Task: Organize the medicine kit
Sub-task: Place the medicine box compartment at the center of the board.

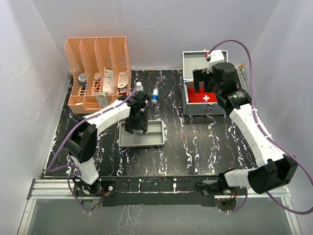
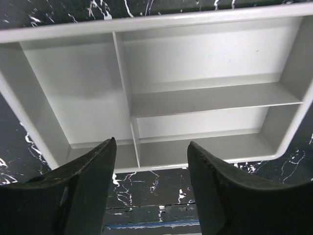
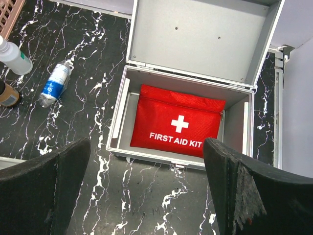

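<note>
While your right fingers (image 3: 234, 181) hang spread wide above it, the medicine kit (image 3: 195, 39) sits with its lid raised at two o'clock on the marbled surface (image 1: 195, 147), a red pouch (image 3: 177, 126) lying flat inside. Your left fingers (image 2: 93, 181), parted and holding nothing, hover over the divided grey tray (image 2: 205, 54) near the middle. A small bottle (image 3: 55, 83) lies at the kit's nine o'clock.

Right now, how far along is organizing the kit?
Done: case open, red pouch inside. In hand: nothing; left end effector open over the tray, right end effector open above the case. Left: a bottle lies outside on the table.
</note>
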